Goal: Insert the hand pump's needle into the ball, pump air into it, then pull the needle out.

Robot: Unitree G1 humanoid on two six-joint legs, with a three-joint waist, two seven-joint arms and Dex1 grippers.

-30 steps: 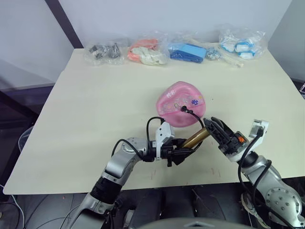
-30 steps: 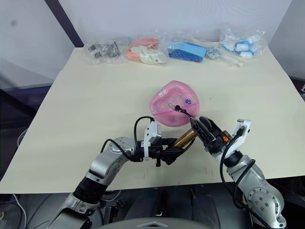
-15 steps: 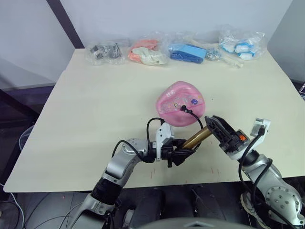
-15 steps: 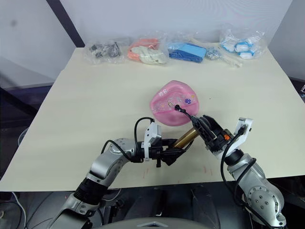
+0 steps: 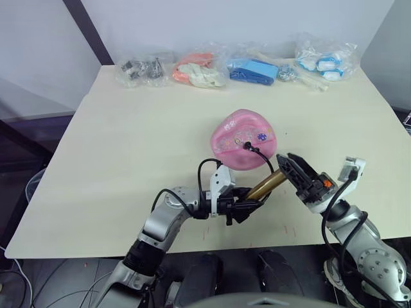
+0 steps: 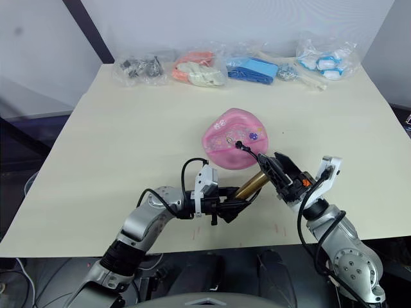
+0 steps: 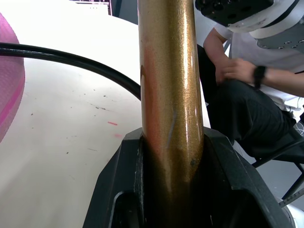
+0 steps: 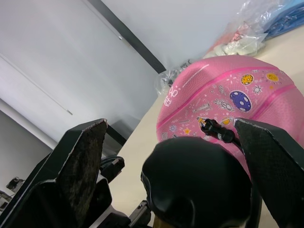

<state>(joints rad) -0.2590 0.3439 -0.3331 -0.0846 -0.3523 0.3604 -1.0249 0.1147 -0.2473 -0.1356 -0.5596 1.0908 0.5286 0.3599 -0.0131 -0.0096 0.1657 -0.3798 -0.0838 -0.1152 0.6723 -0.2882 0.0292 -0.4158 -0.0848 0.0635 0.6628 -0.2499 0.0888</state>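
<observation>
The pink ball [image 5: 244,146], dented on top, lies at the middle of the table [image 5: 128,147]. The needle's black fitting [image 5: 247,145] sits at the ball's valve, and the pin itself is hidden. A thin black hose [image 5: 262,156] runs from there back to the gold hand pump [image 5: 266,186], which slants up from my left gripper [image 5: 247,206]; that gripper is shut on the pump's lower body [image 7: 168,95]. My right gripper [image 5: 288,168] is open, its fingers [image 8: 80,166] standing on either side of the pump's black handle [image 8: 197,180].
Several clear plastic bags of small items [image 5: 199,70] line the table's far edge. A seated person [image 7: 247,85] is beyond the table's near edge, close to the right arm. Bare tabletop lies left of the ball.
My right gripper has shifted slightly forward and to the right around the pump's handle end. The left gripper, pump and ball have stayed where they were.
</observation>
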